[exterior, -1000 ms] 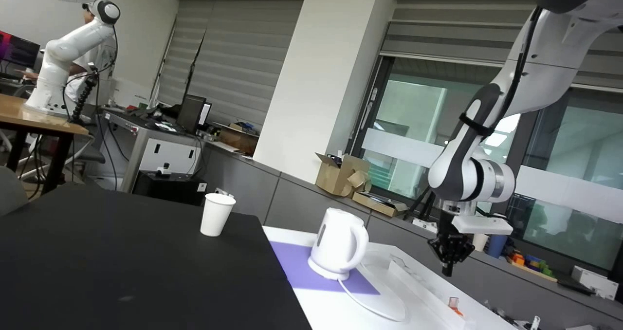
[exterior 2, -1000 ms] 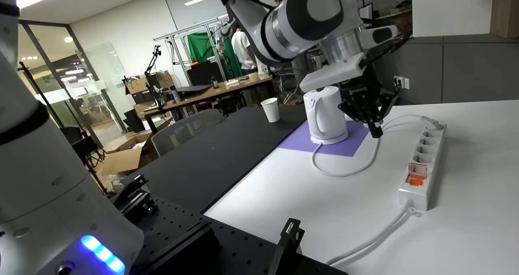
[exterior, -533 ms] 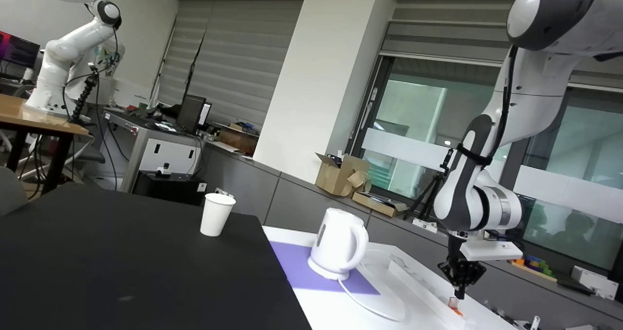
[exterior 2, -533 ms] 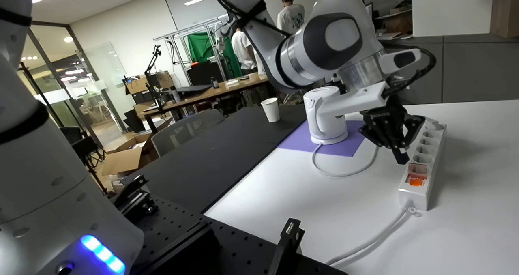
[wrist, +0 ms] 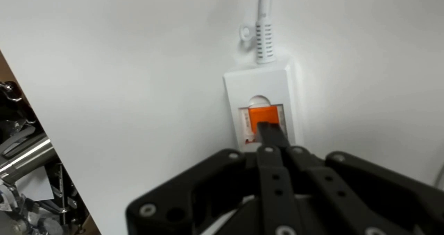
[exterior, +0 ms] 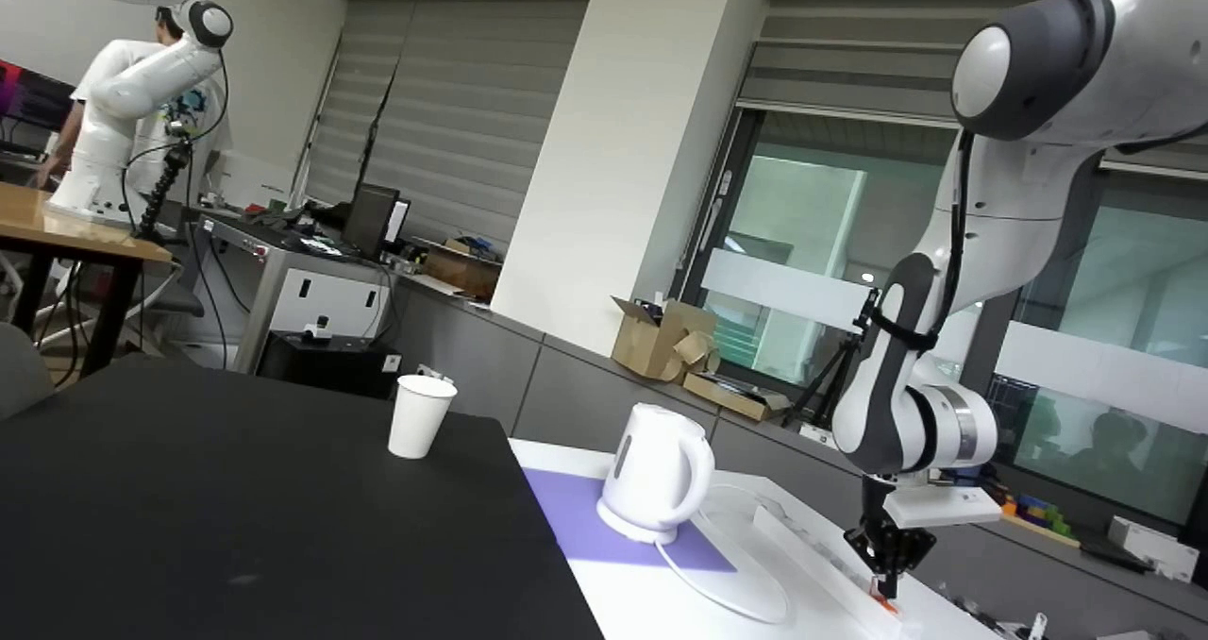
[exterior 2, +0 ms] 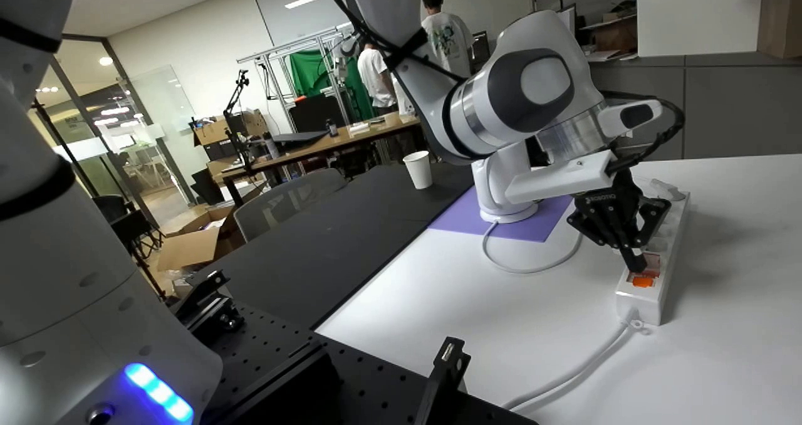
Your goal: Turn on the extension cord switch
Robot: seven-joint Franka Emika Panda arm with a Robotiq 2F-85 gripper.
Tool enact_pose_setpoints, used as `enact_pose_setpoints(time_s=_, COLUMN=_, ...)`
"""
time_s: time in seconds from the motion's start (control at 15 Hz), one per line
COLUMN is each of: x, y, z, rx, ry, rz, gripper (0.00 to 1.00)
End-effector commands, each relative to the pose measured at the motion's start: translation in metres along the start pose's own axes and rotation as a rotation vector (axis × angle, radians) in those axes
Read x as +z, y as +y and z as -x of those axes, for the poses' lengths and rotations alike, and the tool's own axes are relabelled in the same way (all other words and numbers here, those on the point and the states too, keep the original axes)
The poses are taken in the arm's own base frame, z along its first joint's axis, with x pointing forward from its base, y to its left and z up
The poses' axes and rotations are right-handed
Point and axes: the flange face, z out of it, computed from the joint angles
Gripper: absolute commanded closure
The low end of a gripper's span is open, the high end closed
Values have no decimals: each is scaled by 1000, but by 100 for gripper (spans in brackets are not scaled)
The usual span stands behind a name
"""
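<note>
The jaws are closed on nothing, fingertips (wrist: 269, 131) over the orange switch (wrist: 263, 115) at the end of the power strip (exterior 2: 669, 249) where the cord (wrist: 265, 2) enters; contact cannot be confirmed. An off-centre press may catch the see-through cover (exterior 2: 653, 263) instead. The power strip lies on the bench (exterior 2: 739, 287), apparently unsecured: sideways force could skid it.

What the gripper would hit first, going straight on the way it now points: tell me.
Most likely the orange switch on the power strip: in the wrist view, the tip of the gripper covers part of that switch. Whether the two already touch is unclear.
</note>
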Motion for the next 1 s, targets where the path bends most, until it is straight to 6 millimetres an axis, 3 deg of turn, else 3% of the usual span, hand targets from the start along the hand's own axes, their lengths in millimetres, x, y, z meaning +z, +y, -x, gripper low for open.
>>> enact_pose_setpoints(time_s=0.0, x=8, y=-1, z=-10, rx=22, ry=1, rz=21, gripper=100)
enact_pose_setpoints(time_s=0.6, x=15, y=-5, z=-11, rx=51, ry=-39, rz=56, gripper=100)
enact_pose_setpoints(time_s=0.93, x=1, y=-10, z=-9, rx=78, ry=-22, rz=62, gripper=100)
